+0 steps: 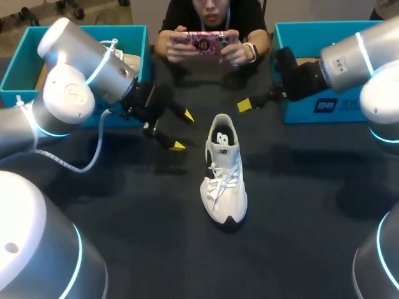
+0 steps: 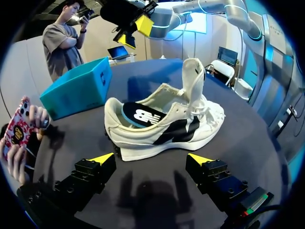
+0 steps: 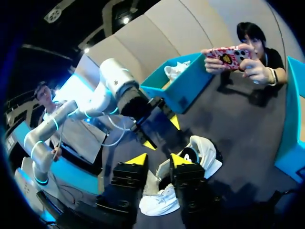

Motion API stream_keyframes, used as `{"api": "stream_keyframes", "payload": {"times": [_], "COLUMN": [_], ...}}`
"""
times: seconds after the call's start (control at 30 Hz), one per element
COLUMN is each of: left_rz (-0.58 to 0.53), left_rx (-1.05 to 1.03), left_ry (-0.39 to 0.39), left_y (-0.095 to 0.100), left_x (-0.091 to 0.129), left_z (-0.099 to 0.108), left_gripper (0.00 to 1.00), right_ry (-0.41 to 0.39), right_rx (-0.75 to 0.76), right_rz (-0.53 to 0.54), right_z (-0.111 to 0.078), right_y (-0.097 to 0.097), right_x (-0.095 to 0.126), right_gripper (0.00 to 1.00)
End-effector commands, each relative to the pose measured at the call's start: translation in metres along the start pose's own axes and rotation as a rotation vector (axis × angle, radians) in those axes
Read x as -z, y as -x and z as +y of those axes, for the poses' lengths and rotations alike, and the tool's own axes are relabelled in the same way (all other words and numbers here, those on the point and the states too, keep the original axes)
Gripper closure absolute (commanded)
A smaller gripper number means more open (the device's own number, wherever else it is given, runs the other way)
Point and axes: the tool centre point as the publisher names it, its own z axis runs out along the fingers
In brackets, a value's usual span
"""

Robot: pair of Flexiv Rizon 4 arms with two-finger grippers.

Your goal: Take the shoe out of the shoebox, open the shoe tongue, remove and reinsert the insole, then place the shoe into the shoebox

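One shoe (image 1: 223, 180) stands upright on the bench (image 1: 299, 205), outside both boxes, so the taking-out step looks done. Its tongue (image 2: 193, 81) is pulled up and forward over the laces, which I judge as opened. One insole (image 2: 136, 114) lies flat inside the shoe (whether it is waiting to come out or already sits back in, these views cannot settle). What plainly remains is putting the shoe into a shoebox, and possibly the whole insole step before that.

Two teal shoeboxes are in view. One shoebox (image 1: 12, 81) is behind and to the left of the shoe, the other shoebox (image 1: 299, 112) behind and to its right, both well apart from it.

Two claws are in view, neither touching the shoe. The left claw (image 1: 182, 131) hangs near the shoe's heel on the left, fingers spread wide and pinching nothing, with the shoe's side just ahead of it. The right claw (image 3: 158, 160) hovers behind and to the right of the heel, its fingers apart and likewise empty.
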Motion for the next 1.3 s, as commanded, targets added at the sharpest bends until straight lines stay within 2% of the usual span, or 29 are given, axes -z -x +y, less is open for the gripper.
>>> {"api": "stream_keyframes", "payload": {"times": [0.03, 0.1, 0.4, 0.57, 0.8, 0.87, 0.93, 1.07, 1.3], "left_rz": [-0.013, -0.014, -0.018, -0.026, -0.043, -0.05, -0.059, -0.066, -0.018], "left_rx": [-0.015, -0.02, -0.039, -0.049, -0.049, -0.047, -0.046, -0.043, -0.058], "left_ry": [-0.003, -0.004, 0.012, 0.017, 0.028, 0.025, 0.026, 0.028, 0.056], "left_y": [-0.004, -0.003, 0.002, 0.004, 0.006, 0.008, 0.009, 0.013, 0.01], "left_x": [0.015, 0.018, 0.034, 0.044, 0.054, 0.057, 0.059, 0.063, 0.073], "left_z": [-0.007, -0.01, -0.019, -0.021, -0.017, -0.016, -0.016, -0.013, -0.011], "left_gripper": [0.0, 0.0, 0.0, 0.0, 0.0, 0.0, 0.0, 0.0, 0.0], "right_ry": [-0.007, -0.014, -0.14, -0.144, -0.216, -0.21, -0.184, -0.184, -0.184], "right_rx": [-0.028, -0.04, -0.108, -0.105, -0.11, -0.113, -0.105, -0.105, -0.105], "right_rz": [-0.153, -0.176, -0.345, -0.407, -0.545, -0.579, -0.583, -0.583, -0.583], "right_z": [-0.005, -0.005, 0.001, 0.002, 0.002, 0.001, -0.001, -0.001, -0.001], "right_y": [-0.009, -0.009, -0.016, -0.018, -0.03, -0.035, -0.038, -0.038, -0.038], "right_x": [0.007, 0.008, 0.009, 0.005, -0.013, -0.018, -0.021, -0.021, -0.021], "right_gripper": [1.0, 1.0, 1.0, 1.0, 1.0, 1.0, 1.0, 1.0, 1.0]}}
